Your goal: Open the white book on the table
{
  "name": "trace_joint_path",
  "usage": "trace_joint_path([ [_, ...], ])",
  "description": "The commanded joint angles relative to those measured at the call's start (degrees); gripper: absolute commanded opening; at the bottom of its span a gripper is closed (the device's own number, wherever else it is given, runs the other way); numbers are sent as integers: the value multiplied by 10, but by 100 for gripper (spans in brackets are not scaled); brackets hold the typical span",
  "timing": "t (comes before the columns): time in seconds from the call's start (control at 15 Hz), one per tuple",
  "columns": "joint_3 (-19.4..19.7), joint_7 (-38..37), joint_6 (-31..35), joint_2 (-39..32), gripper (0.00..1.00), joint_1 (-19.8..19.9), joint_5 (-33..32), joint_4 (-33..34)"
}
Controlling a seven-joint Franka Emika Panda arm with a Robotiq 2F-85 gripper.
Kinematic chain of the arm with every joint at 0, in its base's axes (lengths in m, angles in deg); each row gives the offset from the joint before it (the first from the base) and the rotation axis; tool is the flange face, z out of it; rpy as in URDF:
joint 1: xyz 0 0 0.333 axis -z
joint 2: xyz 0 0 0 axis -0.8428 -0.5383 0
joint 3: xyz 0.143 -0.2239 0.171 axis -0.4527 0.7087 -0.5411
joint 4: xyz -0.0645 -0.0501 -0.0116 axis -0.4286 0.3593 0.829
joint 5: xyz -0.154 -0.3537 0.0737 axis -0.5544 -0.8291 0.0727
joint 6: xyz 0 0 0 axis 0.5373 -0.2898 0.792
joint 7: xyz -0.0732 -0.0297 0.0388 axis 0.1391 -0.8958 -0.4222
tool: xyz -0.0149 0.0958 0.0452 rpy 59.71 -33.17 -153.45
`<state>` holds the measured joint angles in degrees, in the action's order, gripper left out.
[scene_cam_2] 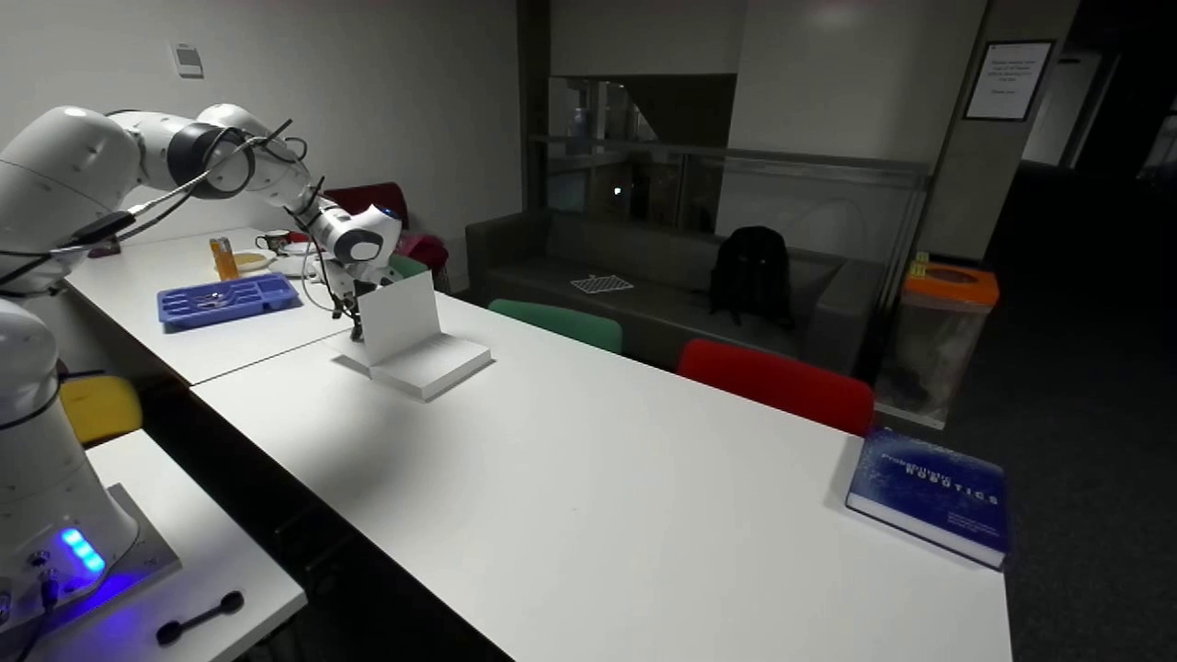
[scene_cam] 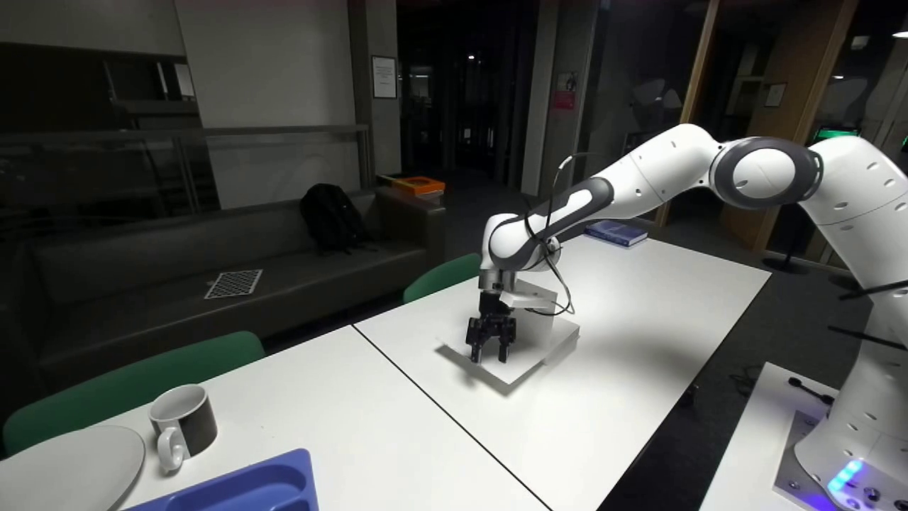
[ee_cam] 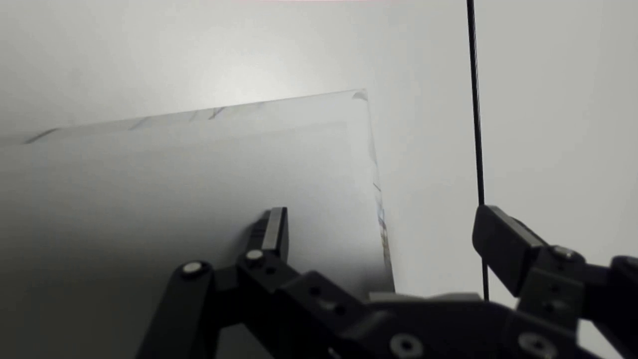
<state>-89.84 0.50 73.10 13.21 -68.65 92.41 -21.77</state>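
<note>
Gripper (ee_cam: 382, 219), pointing down, its fingers (ee_cam: 275, 229) spread wide: in the wrist view, one stands over the white book (ee_cam: 249, 174), the other beyond its edge, above the table (ee_cam: 428, 149). Contact cannot be told. The book lies open on the table, one white panel (scene_cam_2: 398, 317) standing nearly upright.

The white book (scene_cam_2: 430, 360) shows thin grey streaks along its edges in the wrist view; the desk (scene_cam_2: 644, 542) is white, crossed by a black seam (scene_cam: 454, 419). The tool (scene_cam: 489, 353) is black, the arm (scene_cam: 649, 174) white with dark grey bands. At one corner of the desk the blue book (scene_cam_2: 929, 501) carries pale lettering. The chairs (scene_cam_2: 561, 325) along a long edge are green and red, the tray (scene_cam_2: 230, 313) plain blue
</note>
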Motion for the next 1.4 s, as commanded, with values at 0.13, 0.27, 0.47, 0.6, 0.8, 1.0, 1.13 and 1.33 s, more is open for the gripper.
trace_joint_path([
  [0.13,16,-57,34,41,100,-48,-78,-16],
  [0.27,19,-74,47,56,100,-59,-99,-19],
  [0.47,21,-93,67,89,100,-70,-123,-32],
  [0.6,21,-103,84,115,100,-73,-134,-42],
  [0.8,27,-117,108,153,100,-68,-144,-60],
  [1.0,46,-141,124,189,100,-60,-154,-78],
  [1.13,62,-158,132,210,100,-53,-160,-93],
  [1.33,85,-187,130,239,100,-41,-171,-115],
])
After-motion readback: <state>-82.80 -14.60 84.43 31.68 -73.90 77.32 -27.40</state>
